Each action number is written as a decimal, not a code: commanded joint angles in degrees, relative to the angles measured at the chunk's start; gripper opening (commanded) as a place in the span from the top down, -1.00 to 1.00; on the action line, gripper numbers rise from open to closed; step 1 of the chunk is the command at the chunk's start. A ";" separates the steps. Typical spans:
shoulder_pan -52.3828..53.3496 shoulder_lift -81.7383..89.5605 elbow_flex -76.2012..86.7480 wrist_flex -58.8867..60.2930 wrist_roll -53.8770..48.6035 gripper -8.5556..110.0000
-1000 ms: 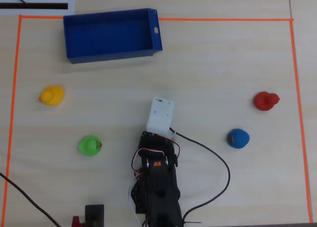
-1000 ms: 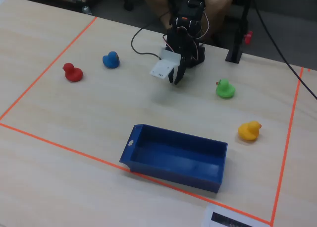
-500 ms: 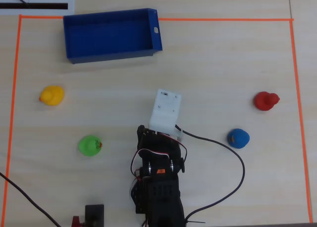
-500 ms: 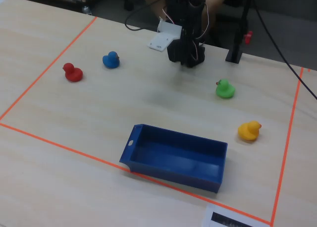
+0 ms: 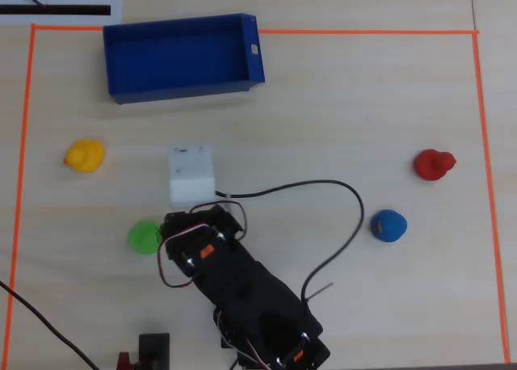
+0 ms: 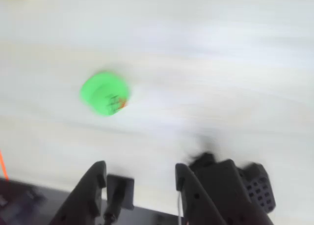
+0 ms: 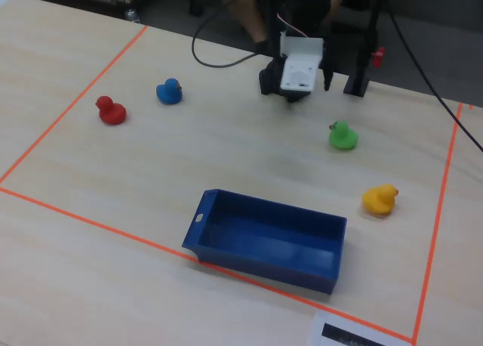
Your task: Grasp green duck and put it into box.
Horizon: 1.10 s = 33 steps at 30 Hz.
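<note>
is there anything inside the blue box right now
Nothing shows inside the box: its blue floor is bare in the fixed and overhead views. The near wall hides only a thin strip of floor. The green duck sits outside it.

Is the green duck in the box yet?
No. The green duck stands on the table beside the arm, apart from the box, which is empty.

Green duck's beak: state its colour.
Orange, clearest in the wrist view on the green duck.
</note>
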 commanded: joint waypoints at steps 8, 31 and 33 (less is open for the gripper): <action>-13.36 -7.56 -4.04 -13.89 -2.99 0.48; -12.13 -11.16 19.16 -34.37 -7.29 0.41; -12.39 -11.87 19.60 -35.60 -6.86 0.41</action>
